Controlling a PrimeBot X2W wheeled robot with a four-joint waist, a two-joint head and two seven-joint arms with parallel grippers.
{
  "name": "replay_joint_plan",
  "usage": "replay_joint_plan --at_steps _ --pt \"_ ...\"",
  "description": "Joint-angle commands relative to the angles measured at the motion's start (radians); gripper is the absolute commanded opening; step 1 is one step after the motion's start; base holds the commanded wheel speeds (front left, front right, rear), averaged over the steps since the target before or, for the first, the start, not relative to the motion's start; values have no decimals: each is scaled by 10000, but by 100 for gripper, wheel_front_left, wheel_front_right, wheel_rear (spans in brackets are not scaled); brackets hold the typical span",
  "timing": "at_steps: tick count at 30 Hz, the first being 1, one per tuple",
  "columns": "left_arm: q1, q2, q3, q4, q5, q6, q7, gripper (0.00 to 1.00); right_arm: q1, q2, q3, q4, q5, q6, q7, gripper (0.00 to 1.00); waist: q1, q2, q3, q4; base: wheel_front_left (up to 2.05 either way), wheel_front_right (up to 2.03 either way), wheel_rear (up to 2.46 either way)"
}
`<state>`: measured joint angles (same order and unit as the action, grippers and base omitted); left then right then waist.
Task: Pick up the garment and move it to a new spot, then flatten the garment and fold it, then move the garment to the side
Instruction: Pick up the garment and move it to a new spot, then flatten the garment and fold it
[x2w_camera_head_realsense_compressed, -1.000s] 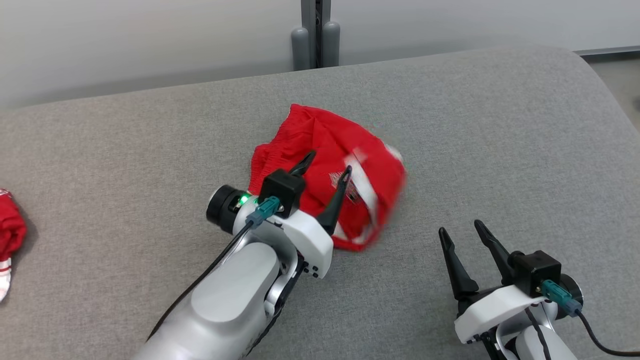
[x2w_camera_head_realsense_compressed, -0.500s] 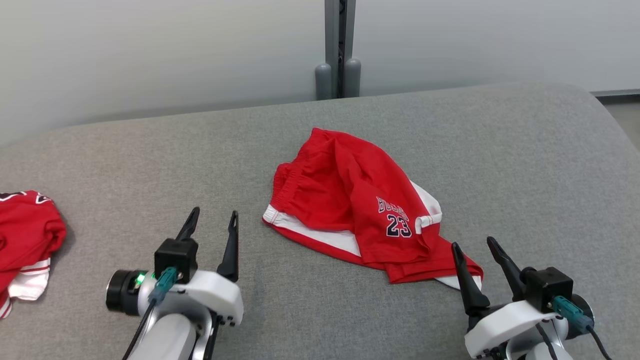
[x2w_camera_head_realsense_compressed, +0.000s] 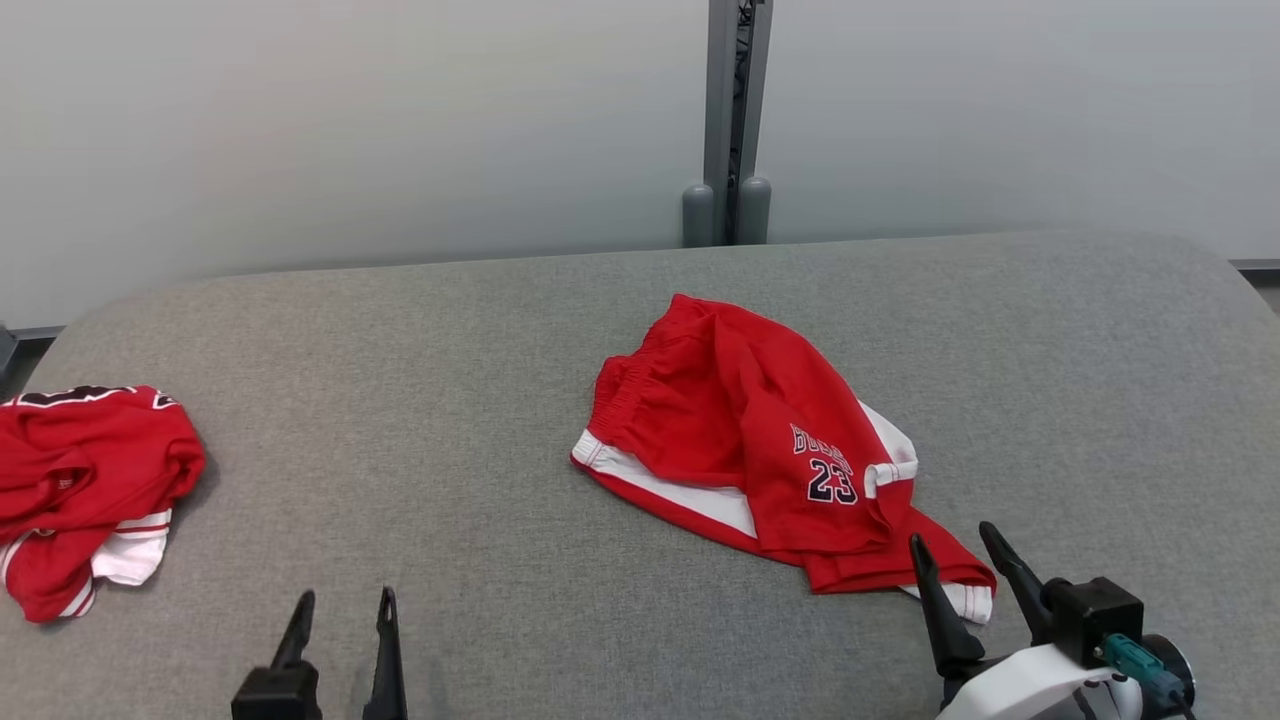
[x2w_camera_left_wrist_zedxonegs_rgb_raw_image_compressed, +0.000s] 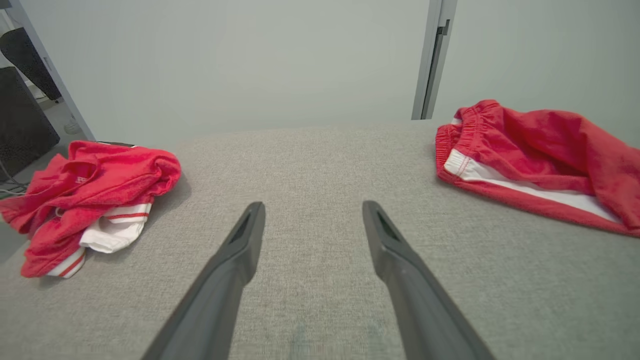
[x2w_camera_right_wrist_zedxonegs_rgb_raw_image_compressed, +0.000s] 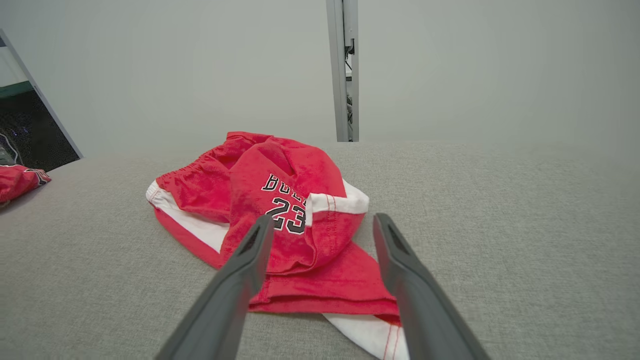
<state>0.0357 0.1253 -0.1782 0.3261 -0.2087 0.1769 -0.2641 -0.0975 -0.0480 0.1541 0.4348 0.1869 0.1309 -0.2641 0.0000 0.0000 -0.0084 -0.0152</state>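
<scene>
Where the red shorts (x2w_camera_head_realsense_compressed: 740, 420) fold, their lettering (x2w_camera_head_realsense_compressed: 820, 441) is half-hidden.

A plain lab-like room: pale partition panels (x2w_camera_head_realsense_compressed: 350, 130) joined by a metal post (x2w_camera_head_realsense_compressed: 738, 100) behind a grey padded worktop (x2w_camera_head_realsense_compressed: 400, 400).

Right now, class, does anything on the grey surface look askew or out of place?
The red shorts lie crumpled, not flat, on the grey surface: the cloth is folded over itself and a white hem curls up. A second red garment sits bunched near the left edge. Nothing looks spilled or torn.
</scene>
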Motion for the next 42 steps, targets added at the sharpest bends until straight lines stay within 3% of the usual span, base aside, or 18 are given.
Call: replay_joint_plan --at_steps 1,10,22,23,24,25,26,35,42 --pt "291 -84 217 -74 191 -107 -4 100 56 -54 29 35 -29 -3 -4 100 0 0 -34 78 0 0 0" --pt "451 -518 552 20 668 -667 -4 100 -125 -55 179 193 -6 -3 -5 100 0 0 252 542 0 0 0" --pt "-139 -728 548 47 925 -966 -6 100 -1014 -55 -849 1543 -2 -3 -4 100 0 0 1240 1410 0 0 0" --pt "-138 -727 544 51 911 -964 -6 100 -1064 -55 -857 1645 83 -3 -5 95 0 0 1280 1441 0 0 0" --pt "-151 -729 535 62 853 -966 -5 100 -1140 -61 -898 1761 151 -3 -4 65 0 0 1315 1468 0 0 0" --pt "-176 -730 515 78 764 -961 -5 100 -1204 -61 -914 1821 167 -3 -5 27 0 0 1333 1487 0 0 0" --pt "-228 -732 485 92 714 -959 -5 100 -1235 -58 -936 1892 231 -3 -4 0 0 0 1355 1507 0 0 0" --pt "-768 -736 165 26 588 -947 -6 100 -2157 -129 -1593 742 670 -1 -5 0 0 0 1583 1665 0 0 0" --pt "-1244 -728 -400 100 407 -954 -6 100 -3953 -1081 -2190 858 308 -1 -3 0 0 0 2002 1994 0 0 0"
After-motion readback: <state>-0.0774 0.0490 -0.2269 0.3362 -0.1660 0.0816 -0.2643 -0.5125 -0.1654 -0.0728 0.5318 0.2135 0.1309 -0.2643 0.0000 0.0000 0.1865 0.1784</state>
